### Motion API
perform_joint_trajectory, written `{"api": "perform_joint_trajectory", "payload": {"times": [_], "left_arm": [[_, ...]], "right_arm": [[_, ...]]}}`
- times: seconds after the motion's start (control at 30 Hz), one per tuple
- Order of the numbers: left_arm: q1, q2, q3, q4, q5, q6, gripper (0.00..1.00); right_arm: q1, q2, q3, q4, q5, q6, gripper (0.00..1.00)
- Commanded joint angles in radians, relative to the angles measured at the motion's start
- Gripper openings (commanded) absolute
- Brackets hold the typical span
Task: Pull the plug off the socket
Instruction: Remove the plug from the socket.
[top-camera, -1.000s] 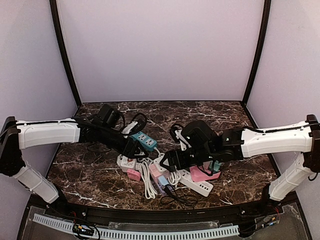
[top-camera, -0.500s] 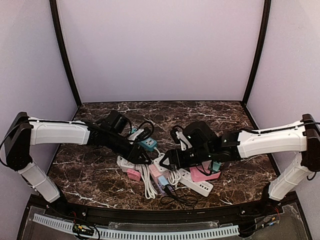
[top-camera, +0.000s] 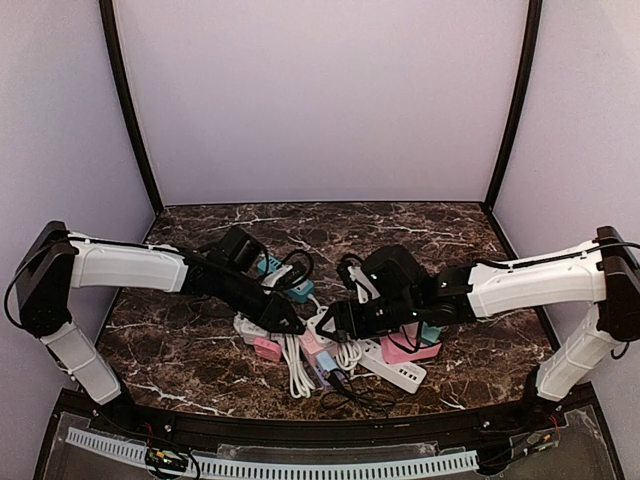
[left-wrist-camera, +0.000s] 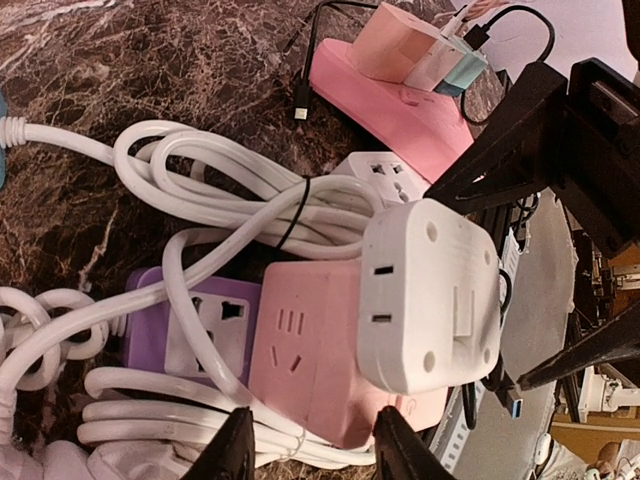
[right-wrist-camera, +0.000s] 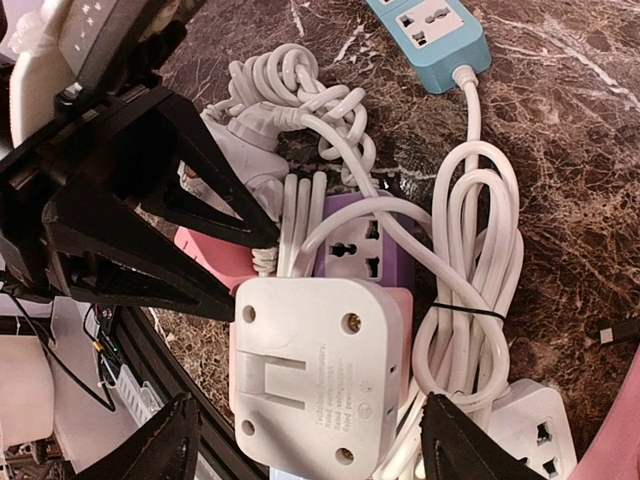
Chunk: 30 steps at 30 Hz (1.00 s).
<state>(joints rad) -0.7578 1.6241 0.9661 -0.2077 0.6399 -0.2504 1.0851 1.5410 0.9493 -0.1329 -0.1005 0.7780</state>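
Plug (right-wrist-camera: 315, 370), white, sits inside the wide right pincer (right-wrist-camera: 308, 400); left wrist view shows left pincer (left-wrist-camera: 312, 415) narrow around pink socket (left-wrist-camera: 310, 370), grip unclear.

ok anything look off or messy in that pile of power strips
Only the tangle: the white plug sits on the pink socket, beside a purple strip, with a white cord looped over that strip. Nothing looks broken or spilled.
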Motion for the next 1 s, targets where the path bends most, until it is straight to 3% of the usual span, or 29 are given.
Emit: {"api": "perform_joint_trajectory", "payload": {"times": [0.0,0.6,0.97], "left_arm": [[-0.009,0.014,-0.021,0.002,0.014,0.002,0.40],[-0.008,0.034,-0.028,-0.014,-0.002,0.011,0.26],[-0.009,0.051,-0.025,-0.018,-0.011,0.010,0.26]], "right_arm": [[-0.004,0.017,-0.009,0.036,-0.013,0.015,0.75],[-0.004,-0.032,-0.004,0.070,-0.069,0.042,0.69],[0.009,-0.068,0.021,0.068,-0.071,0.027,0.66]]}}
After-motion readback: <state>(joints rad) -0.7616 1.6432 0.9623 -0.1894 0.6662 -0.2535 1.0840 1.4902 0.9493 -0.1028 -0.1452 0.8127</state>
